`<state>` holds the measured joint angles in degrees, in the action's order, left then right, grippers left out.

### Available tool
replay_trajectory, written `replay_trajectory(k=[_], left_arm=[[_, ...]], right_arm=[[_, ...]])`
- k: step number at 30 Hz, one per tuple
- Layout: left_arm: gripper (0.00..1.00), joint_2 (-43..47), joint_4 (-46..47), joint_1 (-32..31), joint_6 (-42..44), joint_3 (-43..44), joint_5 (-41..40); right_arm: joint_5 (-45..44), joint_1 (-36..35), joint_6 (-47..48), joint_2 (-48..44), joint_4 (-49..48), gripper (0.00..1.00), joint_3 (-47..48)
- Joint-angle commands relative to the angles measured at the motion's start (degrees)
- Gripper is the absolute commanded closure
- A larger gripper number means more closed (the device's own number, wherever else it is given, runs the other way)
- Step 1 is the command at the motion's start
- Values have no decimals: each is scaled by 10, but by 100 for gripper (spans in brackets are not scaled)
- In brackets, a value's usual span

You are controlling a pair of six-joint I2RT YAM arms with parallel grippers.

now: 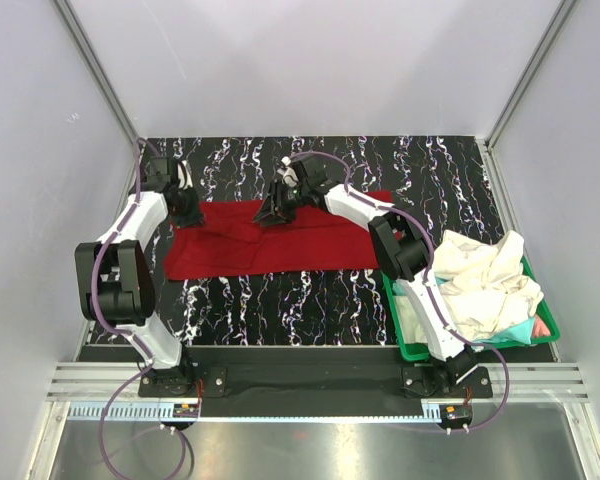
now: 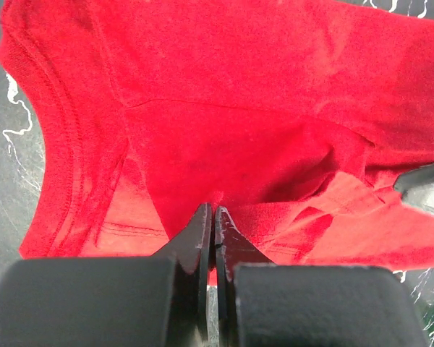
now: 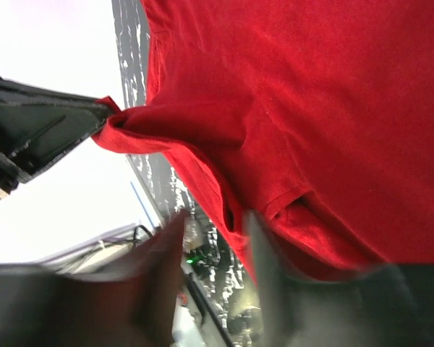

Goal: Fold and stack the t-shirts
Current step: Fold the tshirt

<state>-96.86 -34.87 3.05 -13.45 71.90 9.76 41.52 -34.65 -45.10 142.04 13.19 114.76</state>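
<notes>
On the tabletop, the red t-shirt is laid flat at centre for folding. Its left end is pinched by the fully closed left hand, which suits drawing a fold across. The right hand is held parted; because of blur, its contact with the hem cannot be told.

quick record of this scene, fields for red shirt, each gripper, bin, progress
red shirt: lying on the table, its left end pulled up
left gripper: shut on the red shirt's edge
right gripper: open, blurred, at the shirt's far edge, holding nothing
bin: green, near right, holding crumpled cream shirts with teal and pinkish cloth showing under them
progress: no folded stack in view
</notes>
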Motion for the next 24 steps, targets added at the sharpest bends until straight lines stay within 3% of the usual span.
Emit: replay_trajectory(k=[1, 3, 5, 11, 22, 24], left_arm=[[100, 15, 16, 3, -8, -7, -6], [100, 13, 19, 3, -10, -8, -4], [100, 12, 23, 3, -10, -11, 0], [100, 4, 25, 3, -9, -6, 7], [100, 4, 26, 6, -8, -6, 14], [100, 7, 24, 6, -7, -7, 13]], right_arm=[[16, 2, 21, -50, -7, 48, -2], [15, 0, 29, -55, -15, 40, -18], [17, -1, 34, -56, -14, 40, -23], [12, -15, 38, -48, -10, 46, -23], [-8, -36, 36, -21, 14, 65, 1], [-10, -37, 43, -16, 24, 85, 20]])
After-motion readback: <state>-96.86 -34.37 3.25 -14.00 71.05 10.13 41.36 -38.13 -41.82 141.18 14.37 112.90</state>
